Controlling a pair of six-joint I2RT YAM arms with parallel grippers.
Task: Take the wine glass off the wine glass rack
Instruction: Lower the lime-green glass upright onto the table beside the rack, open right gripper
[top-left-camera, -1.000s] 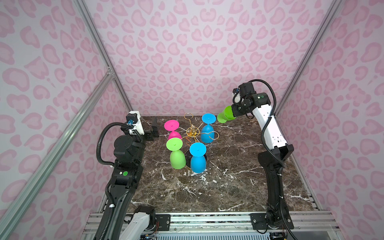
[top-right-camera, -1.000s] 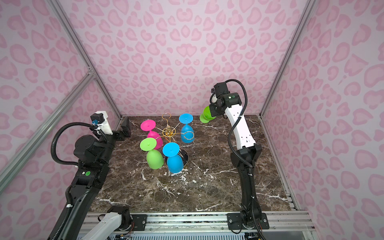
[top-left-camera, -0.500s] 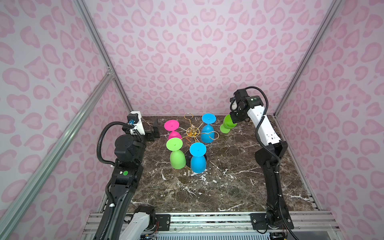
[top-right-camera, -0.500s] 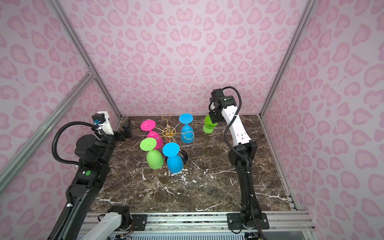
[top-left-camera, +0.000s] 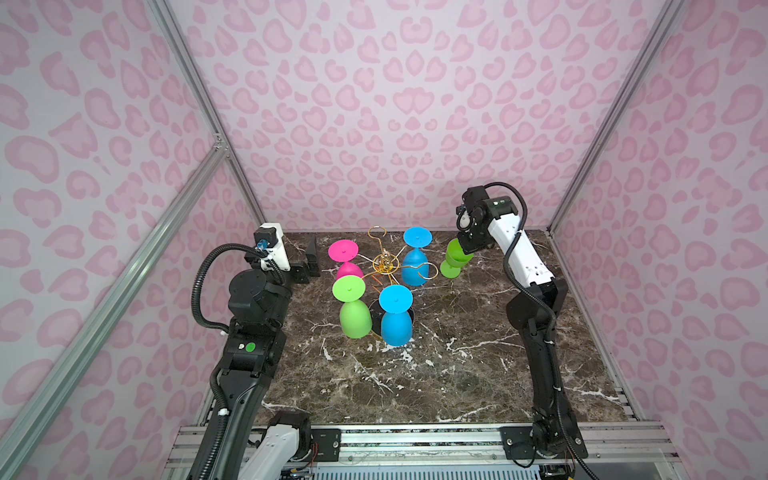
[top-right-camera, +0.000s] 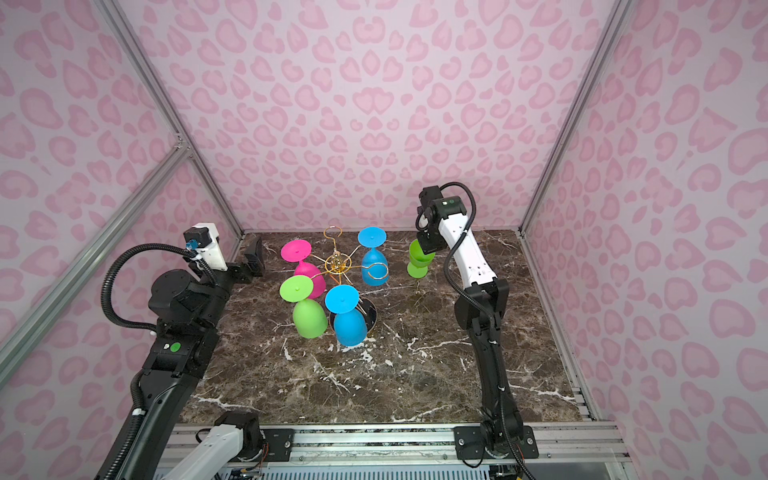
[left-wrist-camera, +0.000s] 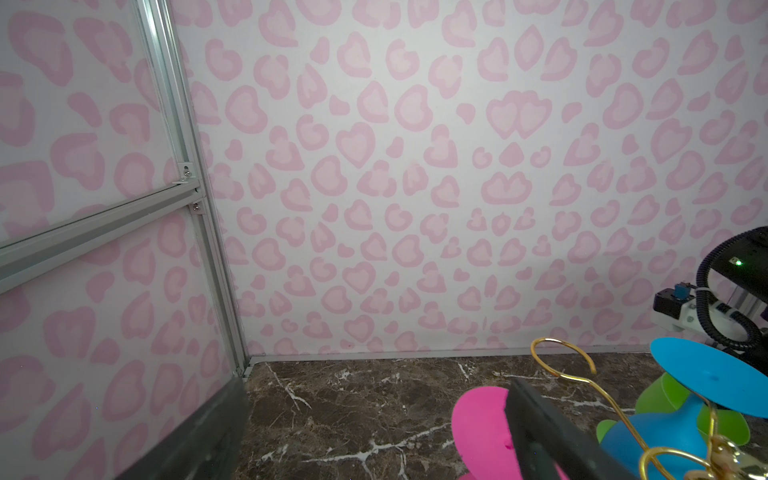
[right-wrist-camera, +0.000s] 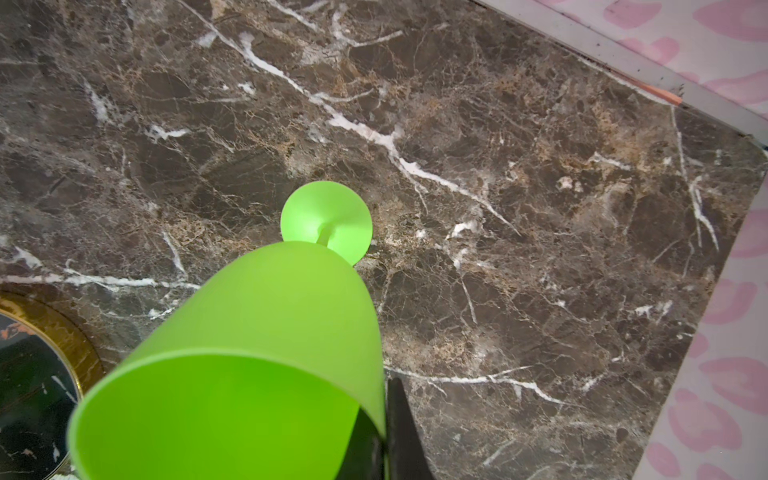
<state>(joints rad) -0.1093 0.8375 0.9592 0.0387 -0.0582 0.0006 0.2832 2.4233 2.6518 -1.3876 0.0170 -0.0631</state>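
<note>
The gold wire wine glass rack (top-left-camera: 384, 262) (top-right-camera: 338, 262) stands mid-table, and its black gold-rimmed base (right-wrist-camera: 62, 332) shows in the right wrist view. A green wine glass (top-left-camera: 457, 257) (top-right-camera: 419, 261) (right-wrist-camera: 270, 332) is off the rack, upright just right of it. My right gripper (top-left-camera: 468, 248) (top-right-camera: 428, 249) (right-wrist-camera: 384, 419) is shut on its rim, one finger inside the bowl and one outside. The glass's foot is low over the marble; I cannot tell whether it touches. My left gripper (top-left-camera: 307, 264) (top-right-camera: 249, 266) (left-wrist-camera: 370, 449) stands open at the back left, holding nothing.
Several glasses hang upside down on the rack: pink (top-left-camera: 345, 259), blue at the back (top-left-camera: 415, 257), green (top-left-camera: 353, 307) and blue (top-left-camera: 397, 316) at the front. A bare gold loop (left-wrist-camera: 582, 374) points to the back wall. Pink patterned walls close three sides.
My right arm has brought the green glass down from high at the back, turning it from tilted to upright beside the rack. The left arm has not moved.
</note>
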